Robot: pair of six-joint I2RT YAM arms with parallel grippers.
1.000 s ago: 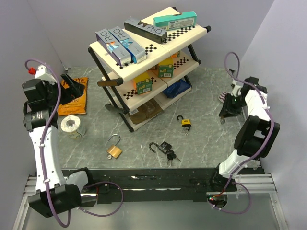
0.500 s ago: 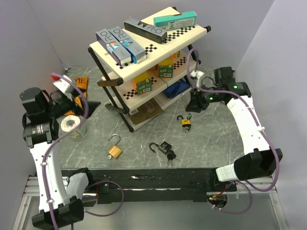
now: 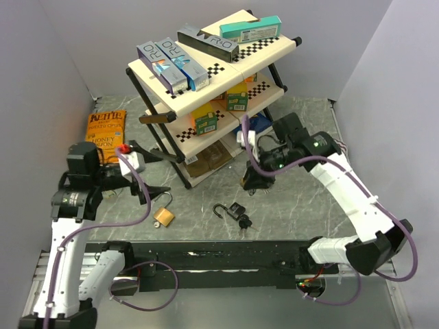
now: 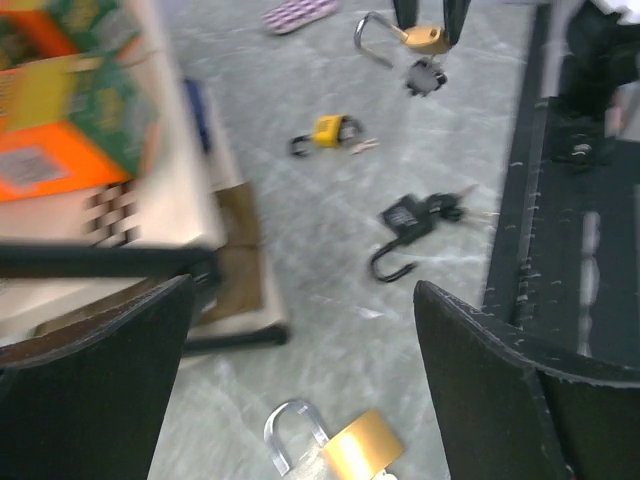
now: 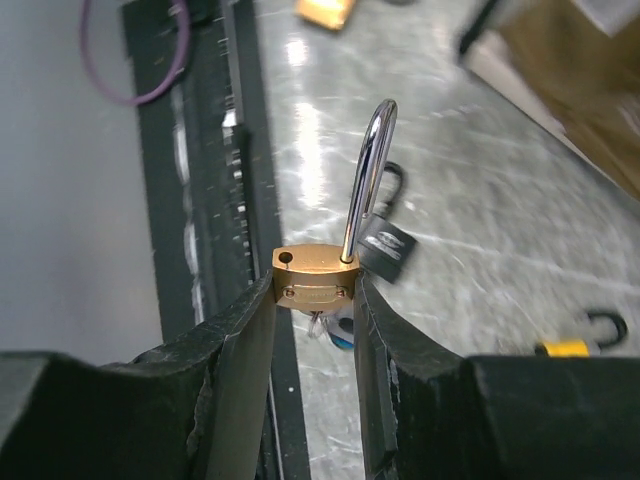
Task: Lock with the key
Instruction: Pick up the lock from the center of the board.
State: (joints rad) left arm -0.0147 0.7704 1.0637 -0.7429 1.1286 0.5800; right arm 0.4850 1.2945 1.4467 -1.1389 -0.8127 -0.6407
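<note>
Since a second ago both arms have swung inward. We are now watching the right gripper (image 5: 314, 312) hanging above the worktop (image 3: 302, 205). Its jaws are clamping the body of a brass padlock (image 5: 314, 277), so the open shackle is standing upright and the key (image 4: 425, 74) is dangling free below, within reach for turning, we judge. The left gripper (image 4: 302, 290) is hovering, jaws wide and empty, over a second brass padlock (image 4: 340, 445). We are reading "KETTLE" and "HONEY" on the orange bag (image 3: 104, 131), and "RO" on the shelf boxes (image 3: 171, 65).
</note>
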